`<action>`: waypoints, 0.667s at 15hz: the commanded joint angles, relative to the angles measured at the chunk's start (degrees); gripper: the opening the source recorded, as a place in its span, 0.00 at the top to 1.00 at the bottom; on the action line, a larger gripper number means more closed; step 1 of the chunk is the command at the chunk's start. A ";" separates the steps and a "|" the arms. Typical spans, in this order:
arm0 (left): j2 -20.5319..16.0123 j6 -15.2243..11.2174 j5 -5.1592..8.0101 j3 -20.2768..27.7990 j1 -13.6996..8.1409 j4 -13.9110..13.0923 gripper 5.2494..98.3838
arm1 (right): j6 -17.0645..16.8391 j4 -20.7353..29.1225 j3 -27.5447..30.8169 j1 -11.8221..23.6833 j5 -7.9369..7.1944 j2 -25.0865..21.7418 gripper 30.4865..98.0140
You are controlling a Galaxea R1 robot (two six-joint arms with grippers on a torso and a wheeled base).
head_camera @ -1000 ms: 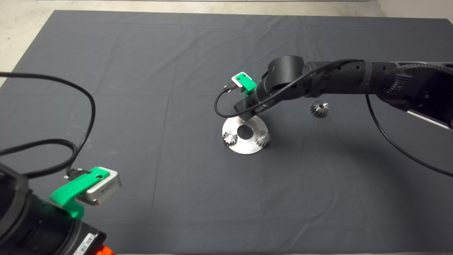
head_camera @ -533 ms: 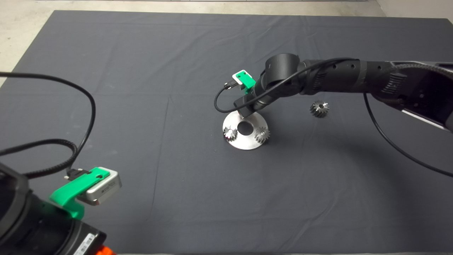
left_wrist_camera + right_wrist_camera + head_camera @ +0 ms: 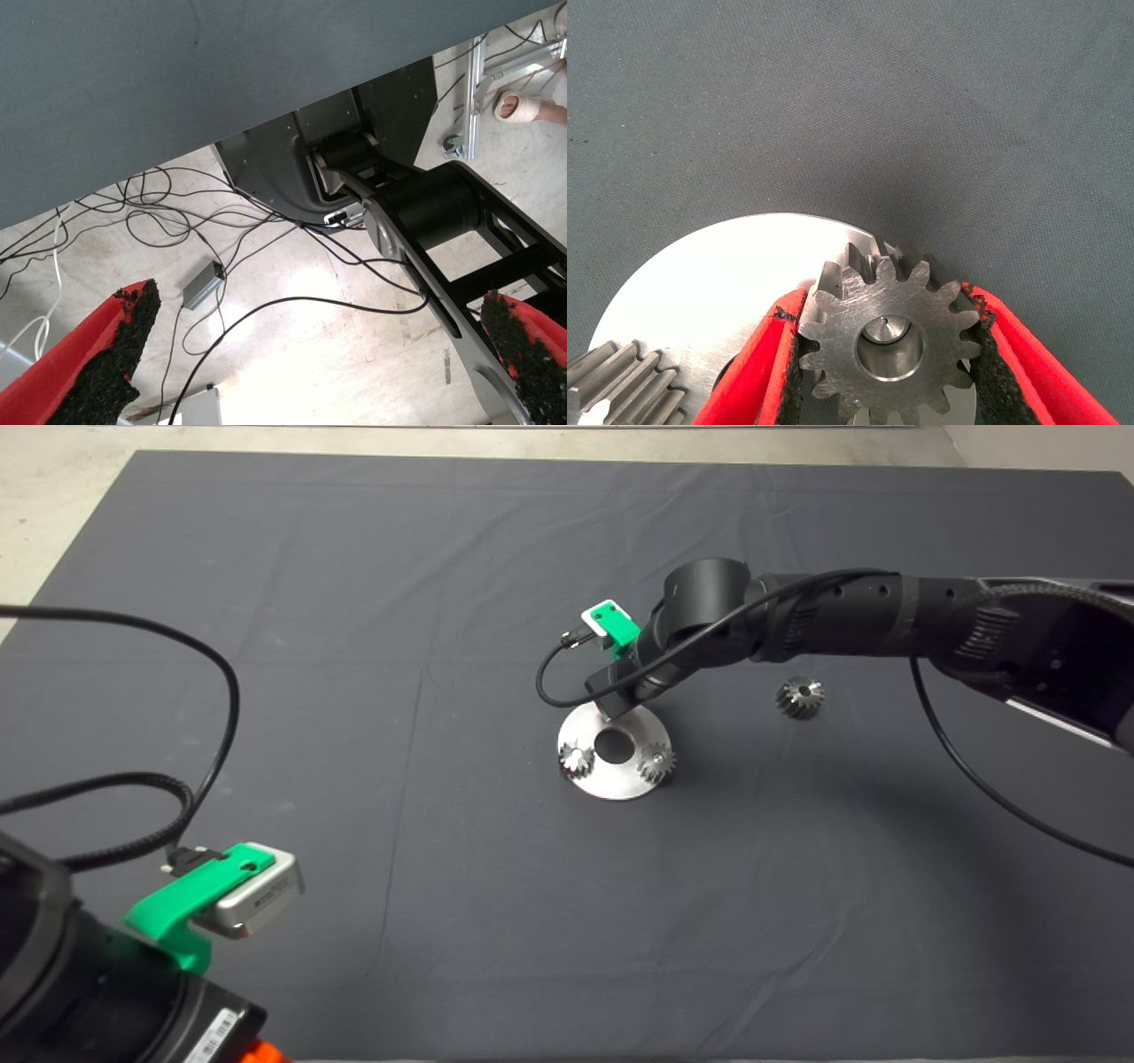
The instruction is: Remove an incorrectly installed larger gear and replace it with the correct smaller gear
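The right pincer sat at the far edge of the round steel plate near the middle of the mat, its red fingers pinching the smaller gear from both sides. In the right wrist view the black pads pressed against that gear's teeth, a pin tip showed inside its bore, and the gear stood over the plate's rim; whether it rested on the plate or hung just above it could not be told. In the head view the right arm hid this gear. Two small silver gears stood on the plate either side of its dark centre hole, the second at the plate's right edge. The larger gear lay on the mat to the right of the plate, well apart from it and under the arm. The left pincer waited at the lower left edge of the table, spread wide, its view showing floor and cables beyond the mat.
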 commanded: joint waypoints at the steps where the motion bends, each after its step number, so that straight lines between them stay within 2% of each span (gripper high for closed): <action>1: -0.09 -0.02 -0.21 0.51 -0.22 0.33 0.06 | 0.33 -1.74 0.66 1.88 0.19 0.13 0.80; 5: -0.09 -0.02 -0.21 0.51 -0.22 0.33 0.06 | 0.21 -1.61 0.66 1.88 0.11 -0.13 0.77; 7: -0.09 0.16 -0.21 0.51 -0.22 0.33 0.06 | 0.16 0.05 2.94 3.84 -0.14 -1.78 0.74; 8: -0.29 0.33 0.10 0.51 -0.22 0.33 0.06 | 0.30 4.59 8.28 8.71 -1.69 -4.38 0.69; 9: -0.55 0.45 0.40 0.51 -0.22 0.33 0.06 | 0.51 10.50 12.91 13.22 -2.55 -7.48 0.67; 10: -1.05 0.51 0.66 0.42 -0.22 0.41 0.06 | 0.70 17.07 17.91 18.32 -2.71 -10.97 0.67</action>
